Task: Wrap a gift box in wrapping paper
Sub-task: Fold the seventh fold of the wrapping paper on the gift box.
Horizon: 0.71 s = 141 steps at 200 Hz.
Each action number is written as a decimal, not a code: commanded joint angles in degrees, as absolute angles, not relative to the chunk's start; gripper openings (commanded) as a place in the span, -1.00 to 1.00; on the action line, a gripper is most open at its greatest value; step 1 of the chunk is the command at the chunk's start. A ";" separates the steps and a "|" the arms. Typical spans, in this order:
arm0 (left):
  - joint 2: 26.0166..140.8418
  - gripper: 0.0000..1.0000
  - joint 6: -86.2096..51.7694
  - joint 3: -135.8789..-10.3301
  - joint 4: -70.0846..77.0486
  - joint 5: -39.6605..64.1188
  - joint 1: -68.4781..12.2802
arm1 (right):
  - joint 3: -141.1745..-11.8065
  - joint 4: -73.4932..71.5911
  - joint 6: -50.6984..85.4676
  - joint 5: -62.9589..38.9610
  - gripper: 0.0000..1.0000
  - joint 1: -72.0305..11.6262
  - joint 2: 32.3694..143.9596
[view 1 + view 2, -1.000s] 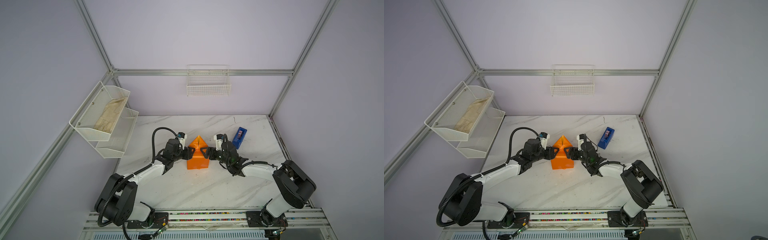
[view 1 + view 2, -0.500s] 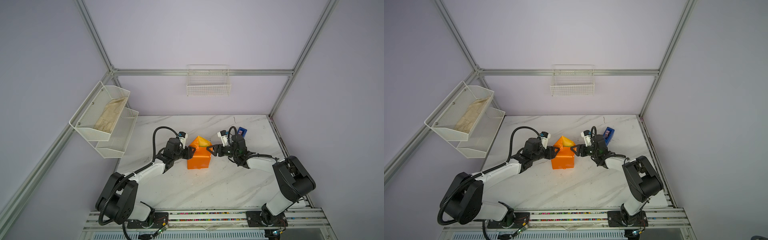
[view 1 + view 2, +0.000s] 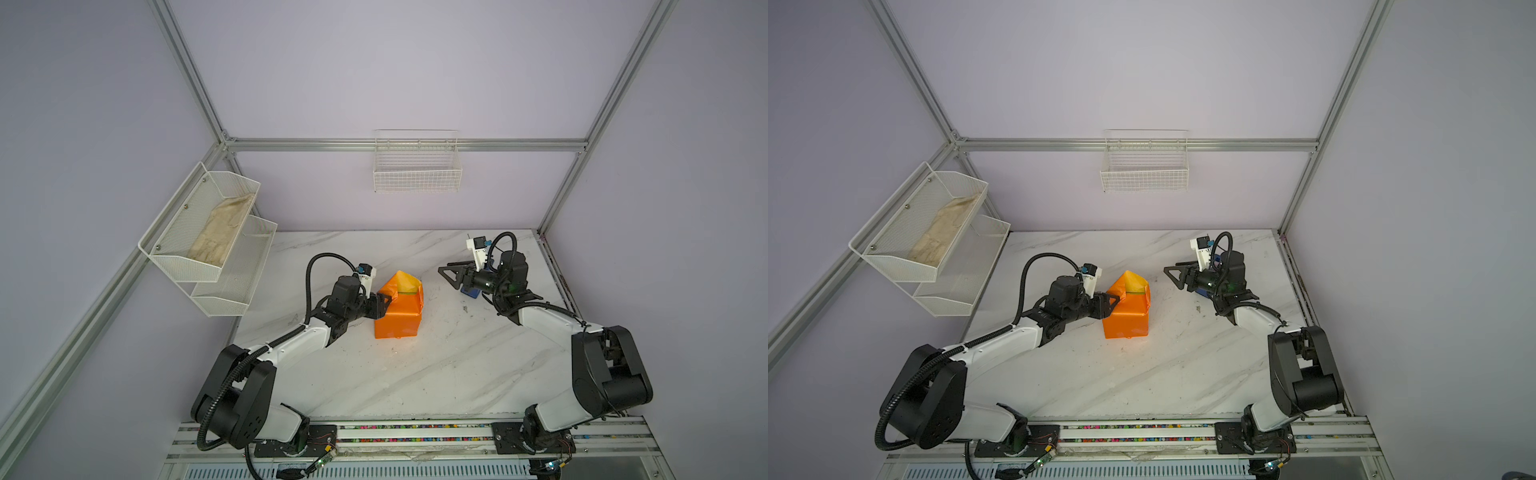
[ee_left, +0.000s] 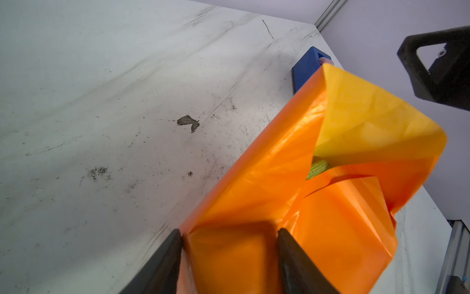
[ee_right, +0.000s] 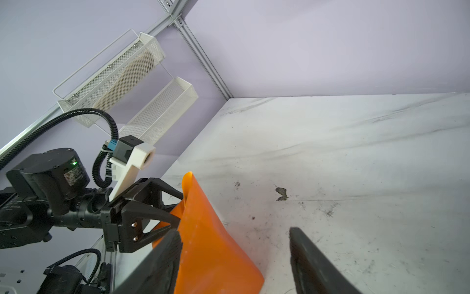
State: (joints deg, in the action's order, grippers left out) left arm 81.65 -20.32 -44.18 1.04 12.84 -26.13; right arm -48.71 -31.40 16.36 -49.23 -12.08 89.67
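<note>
Orange wrapping paper [image 3: 399,320] covers the gift box [image 4: 318,169] mid-table [image 3: 415,374]; only a green sliver shows under the raised top flap. Left gripper [image 3: 384,303] jaws clamp the paper-covered side at its 9 o'clock. Right gripper [image 3: 449,274] is at 3 o'clock, well apart, jaws spread, empty, near the blue tape dispenser [image 4: 305,66].

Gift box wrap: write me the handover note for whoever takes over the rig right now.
Left gripper: shut on the wrapping paper at the parcel's side.
Right gripper: open, empty, hovering by the blue tape dispenser.
Gift box: on the table, inside the paper, only a green sliver showing.
Done: paper around the box's sides.
To do: fold down the upright flap, probably tape it.
</note>
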 commanded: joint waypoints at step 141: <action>85.78 0.16 -16.11 -42.60 -16.31 17.05 -27.42 | -53.51 -39.26 8.01 -60.65 0.25 -22.57 108.43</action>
State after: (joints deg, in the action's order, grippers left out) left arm 81.91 -19.75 -44.86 -0.01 13.50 -25.85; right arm -52.21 -39.44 11.11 -59.59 -20.84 107.74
